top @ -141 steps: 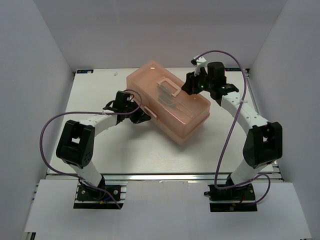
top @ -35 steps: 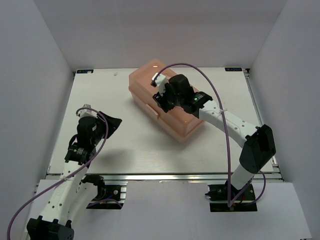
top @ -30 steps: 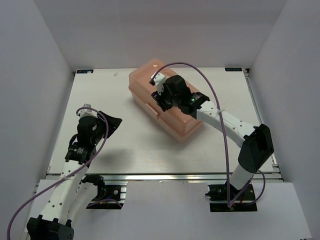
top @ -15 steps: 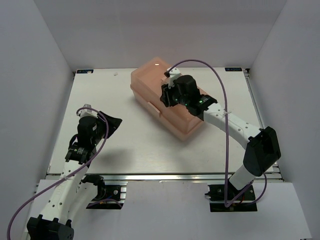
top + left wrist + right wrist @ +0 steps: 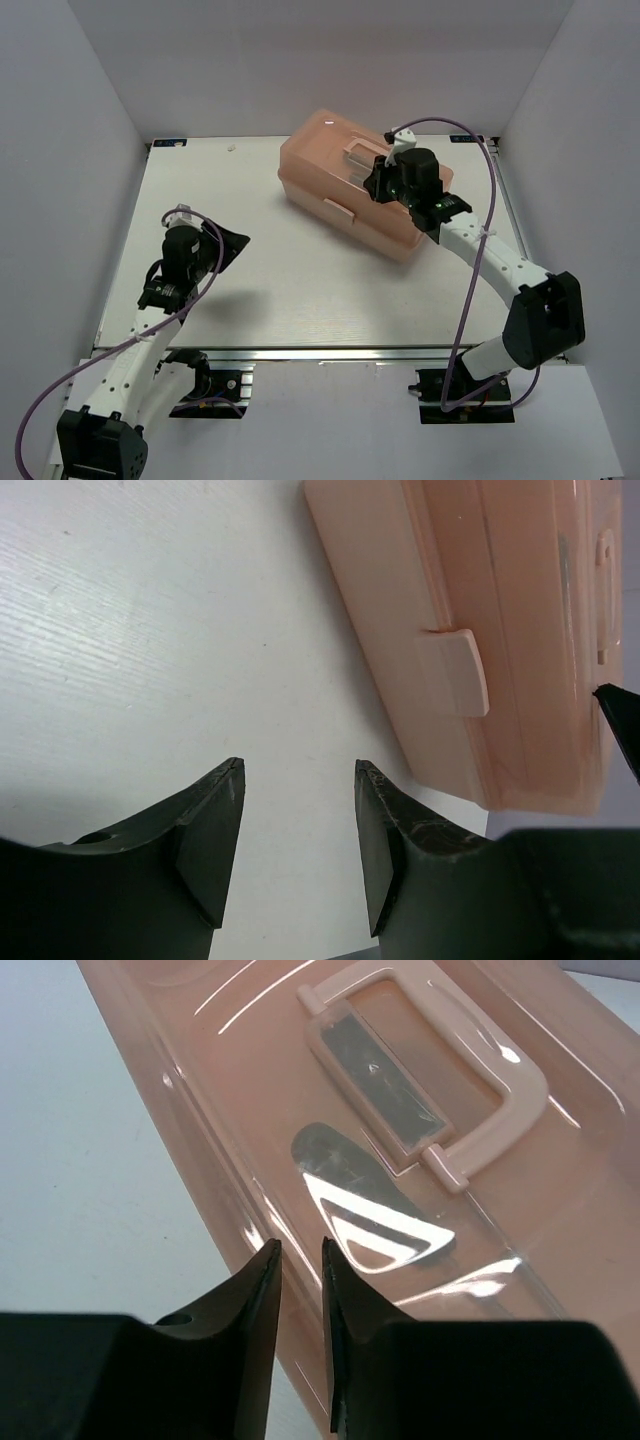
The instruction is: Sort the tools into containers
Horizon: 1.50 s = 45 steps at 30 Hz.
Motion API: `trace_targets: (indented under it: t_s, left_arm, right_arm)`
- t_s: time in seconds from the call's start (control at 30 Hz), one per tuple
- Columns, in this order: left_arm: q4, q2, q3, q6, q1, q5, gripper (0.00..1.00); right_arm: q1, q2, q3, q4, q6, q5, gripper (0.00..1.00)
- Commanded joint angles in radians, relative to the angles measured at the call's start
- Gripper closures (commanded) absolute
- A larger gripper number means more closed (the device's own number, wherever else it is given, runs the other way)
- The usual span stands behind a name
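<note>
**Toolbox (image 5: 330,170) shut, nothing sorted yet**

Sits toward the far right of the table (image 5: 300,290), turned at an angle, rounded lid down, front latch (image 5: 455,670) lying flat against the wall. Carry handle (image 5: 520,1080) folded flat on top. Can't spot a single screwdriver or T-handle key lying loose anywhere, so guessing all of it stowed inside. Some greyish shape under the cloudy lid in the right wrist view, but no telling whether tool, shadow or glare.

Right gripper (image 5: 298,1245) hanging right over the lid, handle a little ahead of the fingertips, jaws pinched down to a thin slit with nothing between them. Doesn't look to be touching the handle, though hard to say for sure.

Left gripper (image 5: 300,768) moving over bare table, well apart from the box, jaws spread and empty, latch side of the box in its sights.

Progress-wise: basically zero. Still to do: pop the latch, lift the lid, fold out the tiers, then drop each kind of tool into its own compartment. None of that visible so far. Probably at the open-the-box stage, going by where the right gripper hangs.
</note>
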Motion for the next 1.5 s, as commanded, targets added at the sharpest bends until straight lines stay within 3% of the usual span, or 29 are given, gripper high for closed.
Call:
trace_targets:
  t_s: [0.0, 0.07, 0.1, 0.3, 0.47, 0.53, 0.7, 0.83, 1.03, 1.23, 1.33, 1.47]
  left_arm:
    - [0.085, 0.036, 0.012, 0.002, 0.005, 0.046, 0.42]
    - [0.143, 0.062, 0.013, -0.004, 0.003, 0.069, 0.42]
    - [0.166, 0.079, 0.016, -0.008, 0.003, 0.08, 0.42]
    - [0.352, 0.313, 0.122, -0.024, 0.002, 0.172, 0.43]
    - [0.418, 0.439, 0.21, -0.021, -0.009, 0.199, 0.44]
    - [0.423, 0.468, 0.243, -0.015, -0.01, 0.178, 0.44]
    - [0.472, 0.658, 0.372, 0.016, -0.01, 0.045, 0.44]
    - [0.507, 0.839, 0.554, 0.002, -0.009, -0.07, 0.45]
    - [0.51, 1.115, 0.807, 0.019, -0.01, -0.15, 0.47]
    - [0.437, 1.338, 1.098, 0.041, -0.023, -0.005, 0.54]
    - [0.452, 1.369, 1.129, 0.067, -0.041, 0.058, 0.55]
    - [0.525, 1.352, 1.06, 0.082, -0.078, 0.184, 0.56]
  right_arm:
    - [-0.061, 0.06, -0.176, -0.513, -0.137, 0.15, 1.0]
    - [-0.061, 0.017, -0.158, -0.501, -0.21, 0.006, 0.97]
    - [-0.059, -0.015, -0.136, -0.51, -0.307, -0.047, 0.85]
    - [-0.068, -0.183, -0.059, -0.38, -0.557, -0.387, 0.59]
    - [-0.038, -0.114, -0.006, -0.303, -0.668, -0.377, 0.29]
    - [-0.038, -0.054, 0.062, -0.301, -0.695, -0.366, 0.25]
    - [-0.036, -0.014, 0.093, -0.27, -0.771, -0.366, 0.24]
    - [-0.036, -0.042, 0.01, -0.269, -0.861, -0.352, 0.32]
    - [-0.044, -0.06, -0.082, -0.211, -0.894, -0.158, 0.38]
    - [-0.116, -0.046, -0.108, -0.178, -0.874, -0.078, 0.4]
    - [-0.172, -0.02, -0.081, -0.186, -0.858, -0.07, 0.4]
    - [-0.257, 0.035, -0.032, -0.203, -0.854, -0.073, 0.4]
